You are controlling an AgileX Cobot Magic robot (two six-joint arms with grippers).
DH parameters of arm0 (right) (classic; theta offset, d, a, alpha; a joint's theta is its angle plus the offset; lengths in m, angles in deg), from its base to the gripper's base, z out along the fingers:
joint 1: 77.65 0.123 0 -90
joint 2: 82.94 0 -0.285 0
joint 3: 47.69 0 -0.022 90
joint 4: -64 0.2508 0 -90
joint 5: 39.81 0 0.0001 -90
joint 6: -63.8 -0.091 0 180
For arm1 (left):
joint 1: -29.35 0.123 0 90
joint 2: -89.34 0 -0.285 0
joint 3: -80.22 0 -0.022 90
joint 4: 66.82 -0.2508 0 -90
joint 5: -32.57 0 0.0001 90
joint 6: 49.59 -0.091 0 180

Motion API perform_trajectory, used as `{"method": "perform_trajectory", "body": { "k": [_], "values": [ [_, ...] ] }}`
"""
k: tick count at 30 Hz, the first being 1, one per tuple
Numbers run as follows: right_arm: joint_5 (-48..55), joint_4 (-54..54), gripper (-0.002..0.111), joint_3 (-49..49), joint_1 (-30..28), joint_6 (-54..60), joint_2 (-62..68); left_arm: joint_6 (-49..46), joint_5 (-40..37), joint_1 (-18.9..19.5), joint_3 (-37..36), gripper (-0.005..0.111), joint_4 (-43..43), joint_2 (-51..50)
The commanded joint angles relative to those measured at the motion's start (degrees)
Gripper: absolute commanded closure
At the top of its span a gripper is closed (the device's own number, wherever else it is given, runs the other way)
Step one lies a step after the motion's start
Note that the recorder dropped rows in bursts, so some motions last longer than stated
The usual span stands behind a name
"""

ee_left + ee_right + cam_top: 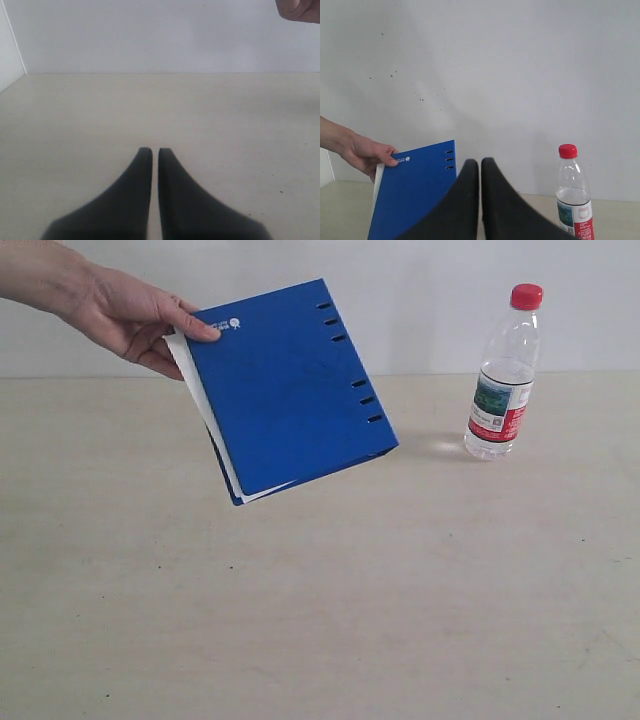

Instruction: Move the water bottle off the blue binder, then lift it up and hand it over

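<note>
Jaws together on left gripper (151, 150) and right gripper (480, 161); looks done, water bottle (505, 380) off blue binder (290, 390) in hand (140, 325), so just wait.

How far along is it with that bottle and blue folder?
Done: the water bottle stands on the table, apart from the blue binder. In hand: a person's hand grips the tilted binder by one corner, while the left gripper and right gripper are shut and empty. Left: nothing obvious, if that grip is the handover.
</note>
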Motion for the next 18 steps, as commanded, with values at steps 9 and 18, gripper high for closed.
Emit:
{"method": "perform_trajectory", "body": {
  "k": [9,18],
  "values": [
    [-9.09,-2.42,0.108,0.17,-0.14,0.11,-0.15,-0.39,-0.10,-0.45,-0.22,0.102,0.03,0.13],
    [-13.54,-33.16,0.108,1.42,-0.14,-16.78,-0.36,-0.39,-0.10,-0.45,-0.22,0.102,0.03,0.13]
  ]
}}
